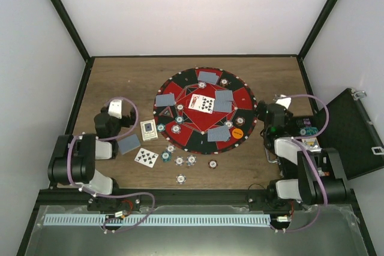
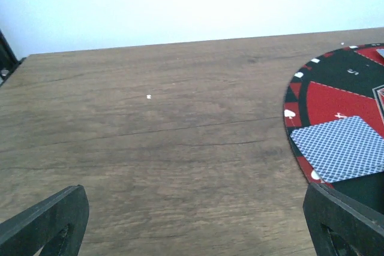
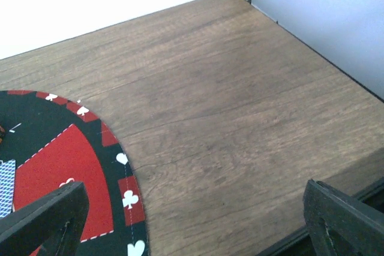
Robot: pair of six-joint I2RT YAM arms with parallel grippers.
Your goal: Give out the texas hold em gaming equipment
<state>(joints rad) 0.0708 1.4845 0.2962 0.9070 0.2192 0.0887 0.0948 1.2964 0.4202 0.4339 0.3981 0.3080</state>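
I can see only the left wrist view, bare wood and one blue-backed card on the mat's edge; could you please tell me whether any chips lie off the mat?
Observer: Yes, several small round striped-edge poker chips lie on the brown wooden table just off the round red-and-black mat, on the arms' side.
Operator: Thank you. Any cards off it too?
Observer: A face-up white playing card lies on the wood left of those chips.
Operator: And the right gripper?
Observer: The right gripper is open and empty, over bare wood beside the mat.
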